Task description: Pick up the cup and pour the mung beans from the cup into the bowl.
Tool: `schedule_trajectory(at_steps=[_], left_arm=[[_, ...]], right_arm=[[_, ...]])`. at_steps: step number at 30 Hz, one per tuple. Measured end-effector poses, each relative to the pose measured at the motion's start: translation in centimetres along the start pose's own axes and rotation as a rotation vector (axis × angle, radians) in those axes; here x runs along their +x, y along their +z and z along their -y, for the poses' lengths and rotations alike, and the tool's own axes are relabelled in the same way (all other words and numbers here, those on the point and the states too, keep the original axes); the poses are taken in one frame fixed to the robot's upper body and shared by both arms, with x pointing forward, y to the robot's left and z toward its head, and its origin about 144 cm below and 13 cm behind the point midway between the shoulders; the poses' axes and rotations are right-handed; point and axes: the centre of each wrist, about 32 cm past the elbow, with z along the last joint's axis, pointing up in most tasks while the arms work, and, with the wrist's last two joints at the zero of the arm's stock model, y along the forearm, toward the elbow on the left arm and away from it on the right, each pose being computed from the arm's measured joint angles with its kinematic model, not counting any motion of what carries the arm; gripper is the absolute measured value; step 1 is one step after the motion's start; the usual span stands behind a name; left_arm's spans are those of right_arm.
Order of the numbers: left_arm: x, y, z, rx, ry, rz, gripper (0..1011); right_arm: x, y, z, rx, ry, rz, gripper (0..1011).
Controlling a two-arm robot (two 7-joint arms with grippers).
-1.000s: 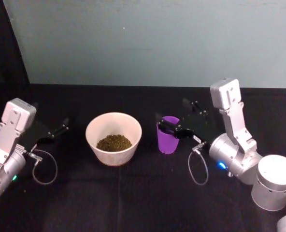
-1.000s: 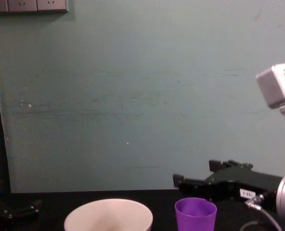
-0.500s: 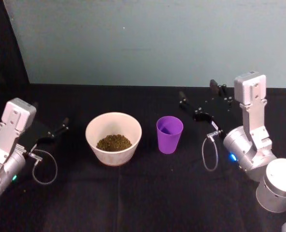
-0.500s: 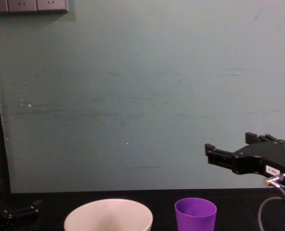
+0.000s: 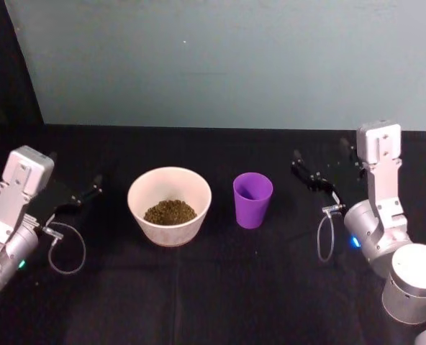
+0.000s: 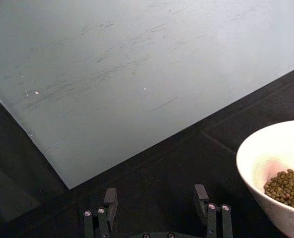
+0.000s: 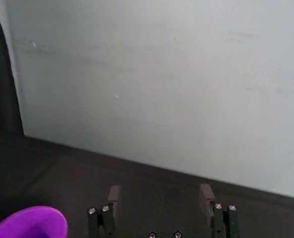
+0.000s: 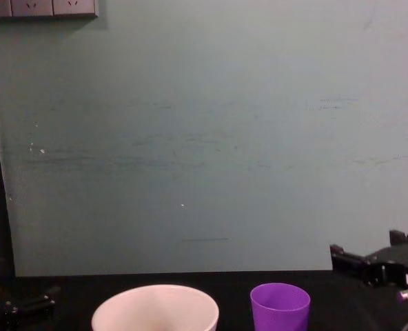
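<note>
The purple cup stands upright on the black table, and its inside shows purple. Just left of it sits the white bowl, with mung beans heaped in its bottom. My right gripper hovers open to the right of the cup, well apart from it and holding nothing. The right wrist view has the gripper open, with the cup off to one side. My left gripper is parked open, left of the bowl. The chest view shows the bowl, the cup and my right gripper.
A pale teal wall closes off the back of the table. The black tabletop stretches toward me in front of the bowl and cup. Loose cable loops hang at each wrist. The left wrist view shows the bowl with beans.
My right gripper came off the cup and pulled back to the right, leaving the cup upright in the same place. The left arm and the bowl have not moved.
</note>
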Motion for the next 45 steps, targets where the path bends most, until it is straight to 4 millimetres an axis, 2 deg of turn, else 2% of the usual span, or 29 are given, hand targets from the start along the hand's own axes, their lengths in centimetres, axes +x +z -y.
schedule_trajectory(at_steps=[11,45], left_arm=[[0.00,0.00,0.00,0.000,0.000,0.000,1011],[0.00,0.00,0.00,0.000,0.000,0.000,1011]], right_arm=[[0.39,-1.15,-0.36,-0.076,0.004,0.004,1003],[0.34,-1.12,-0.35,-0.074,0.008,0.004,1003]])
